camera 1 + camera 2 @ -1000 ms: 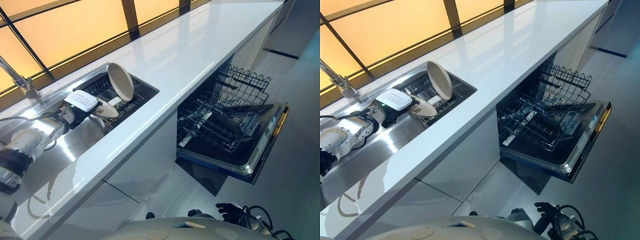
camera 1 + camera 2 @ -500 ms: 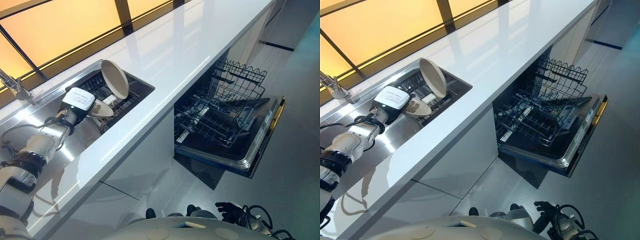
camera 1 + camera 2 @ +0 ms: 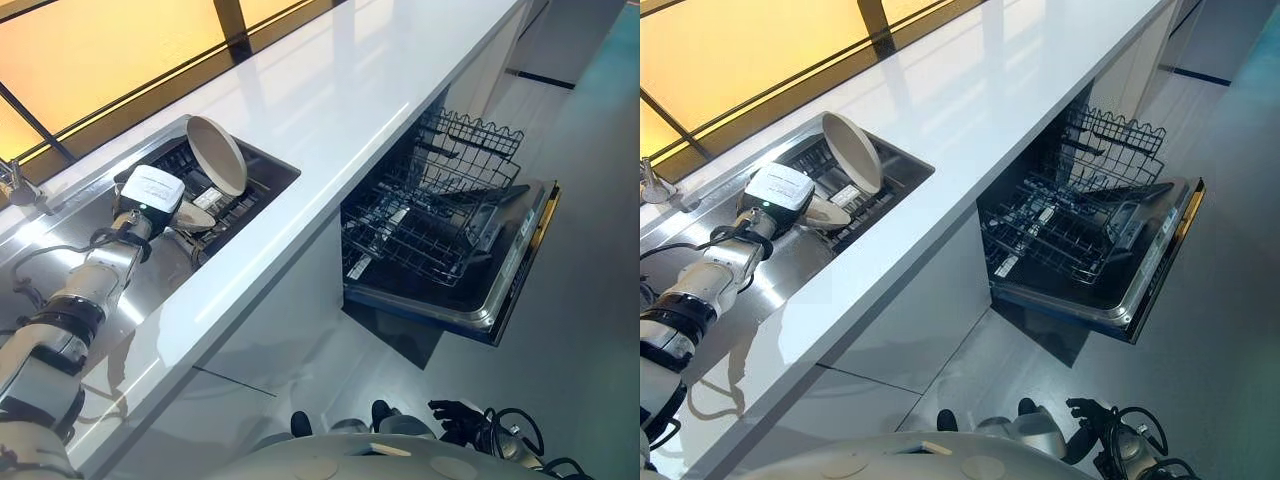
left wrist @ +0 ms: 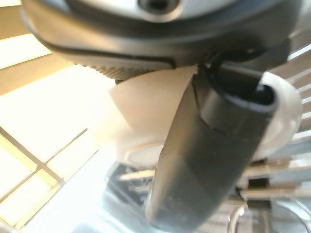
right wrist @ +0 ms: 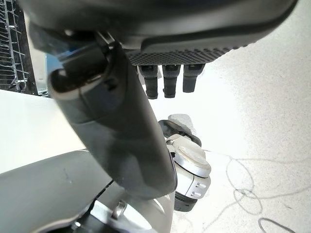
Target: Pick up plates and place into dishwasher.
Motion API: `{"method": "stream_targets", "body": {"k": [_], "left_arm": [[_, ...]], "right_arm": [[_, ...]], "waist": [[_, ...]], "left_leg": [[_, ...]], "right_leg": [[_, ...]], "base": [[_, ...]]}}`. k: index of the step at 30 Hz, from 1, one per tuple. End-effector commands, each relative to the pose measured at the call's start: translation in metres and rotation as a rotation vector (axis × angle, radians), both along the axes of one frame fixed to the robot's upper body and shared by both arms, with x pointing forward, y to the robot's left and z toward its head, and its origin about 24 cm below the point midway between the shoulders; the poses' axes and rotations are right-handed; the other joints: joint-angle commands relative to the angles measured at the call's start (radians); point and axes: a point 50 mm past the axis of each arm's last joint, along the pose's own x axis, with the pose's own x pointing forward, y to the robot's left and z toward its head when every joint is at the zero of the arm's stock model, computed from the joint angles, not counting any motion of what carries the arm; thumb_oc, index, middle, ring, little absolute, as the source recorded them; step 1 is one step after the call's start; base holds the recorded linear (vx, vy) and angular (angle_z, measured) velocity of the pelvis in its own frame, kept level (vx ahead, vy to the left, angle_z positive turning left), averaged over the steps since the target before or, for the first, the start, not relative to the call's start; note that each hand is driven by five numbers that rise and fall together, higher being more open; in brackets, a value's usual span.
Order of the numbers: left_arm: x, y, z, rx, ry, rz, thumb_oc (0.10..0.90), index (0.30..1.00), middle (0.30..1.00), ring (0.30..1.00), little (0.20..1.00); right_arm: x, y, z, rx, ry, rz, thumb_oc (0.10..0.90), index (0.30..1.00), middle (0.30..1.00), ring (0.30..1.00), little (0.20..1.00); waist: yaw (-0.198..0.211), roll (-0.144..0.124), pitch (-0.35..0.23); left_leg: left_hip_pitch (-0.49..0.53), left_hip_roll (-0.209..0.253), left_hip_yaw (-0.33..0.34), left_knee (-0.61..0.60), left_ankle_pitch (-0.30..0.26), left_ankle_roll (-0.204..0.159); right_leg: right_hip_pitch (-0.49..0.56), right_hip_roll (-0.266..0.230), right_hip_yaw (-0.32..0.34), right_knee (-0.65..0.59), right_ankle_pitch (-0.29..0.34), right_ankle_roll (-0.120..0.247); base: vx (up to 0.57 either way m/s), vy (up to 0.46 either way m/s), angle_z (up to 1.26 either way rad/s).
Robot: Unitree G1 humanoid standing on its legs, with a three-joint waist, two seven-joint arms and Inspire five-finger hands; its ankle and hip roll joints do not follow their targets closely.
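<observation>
In the sink, a dark drying rack (image 3: 232, 207) holds a large cream plate (image 3: 217, 155) standing upright on its edge. Beside it a small white plate (image 3: 196, 214) lies tilted. My left hand (image 3: 150, 190), with a white cover on its back, is on that small plate. In the left wrist view the thumb (image 4: 209, 160) reaches across in front of the small plate (image 4: 146, 102), not yet pinching it. My right hand (image 3: 458, 414) hangs low by the floor, and its fingers (image 5: 165, 82) are straight and hold nothing. The open dishwasher (image 3: 505, 285) has its lower rack (image 3: 425, 235) pulled out.
A long white countertop (image 3: 340, 90) runs from the steel sink (image 3: 60, 235) over the dishwasher. A faucet (image 3: 15, 182) stands at the sink's far left. The dishwasher's lowered door juts out over the grey floor (image 3: 590, 200). A window band (image 3: 90, 50) runs behind the counter.
The camera has shifted, sliding the whole scene. My left hand has edged a little closer to the rack and onto the small plate. The right hand has not moved.
</observation>
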Motion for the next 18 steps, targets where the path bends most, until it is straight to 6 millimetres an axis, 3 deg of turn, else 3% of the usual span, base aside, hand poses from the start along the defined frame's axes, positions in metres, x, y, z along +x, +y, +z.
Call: {"method": "stream_targets", "body": {"k": [1,6,11,15,18], "left_arm": [[0.021,0.014,0.07,-0.017,-0.256,0.073,0.1,0.3,0.3,0.3,0.2],[0.02,0.012,0.086,-0.111,-0.333,0.047,0.1,0.3,0.3,0.3,0.2],[0.012,0.012,0.124,-0.293,-0.515,-0.028,0.1,0.3,0.3,0.3,0.2],[-0.002,0.01,0.15,-0.415,-0.672,-0.111,0.1,0.3,0.3,0.3,0.2],[-0.02,0.009,0.17,-0.483,-0.789,-0.189,0.1,0.3,0.3,0.3,0.2]], "right_arm": [[0.025,0.007,0.007,0.052,-0.1,0.024,0.8,0.9,0.9,0.9,0.9],[0.027,0.01,0.007,0.068,-0.112,0.018,0.8,0.9,0.9,0.9,0.9],[0.036,0.018,0.011,0.112,-0.182,0.006,0.8,0.9,0.9,0.9,0.9],[0.057,0.032,0.026,0.165,-0.337,0.012,0.8,0.9,0.9,0.9,0.9],[0.084,0.052,0.05,0.246,-0.506,0.029,0.8,0.9,0.9,0.9,0.9]], "waist": [[-0.011,-0.007,-0.002],[-0.003,-0.01,-0.011],[0.013,-0.012,-0.024],[0.025,-0.013,-0.029],[0.037,-0.018,-0.035]], "left_leg": [[0.002,-0.074,0.005,0.048,-0.15,0.051],[0.009,-0.073,0.001,0.044,-0.149,0.046],[0.02,-0.069,-0.008,0.034,-0.145,0.039],[0.024,-0.068,-0.018,0.03,-0.141,0.037],[0.029,-0.065,-0.027,0.025,-0.14,0.034]], "right_leg": [[-0.057,0.03,0.019,0.082,-0.055,0.053],[-0.045,0.028,0.009,0.077,-0.057,0.053],[-0.028,0.029,-0.004,0.066,-0.058,0.05],[-0.019,0.028,-0.01,0.059,-0.057,0.047],[-0.013,0.026,-0.019,0.056,-0.059,0.045]], "base": [[0.0,0.0,0.0],[-0.01,-0.006,0.0],[-0.05,-0.029,0.02],[-0.05,-0.031,0.15],[-0.06,-0.039,0.05]]}}
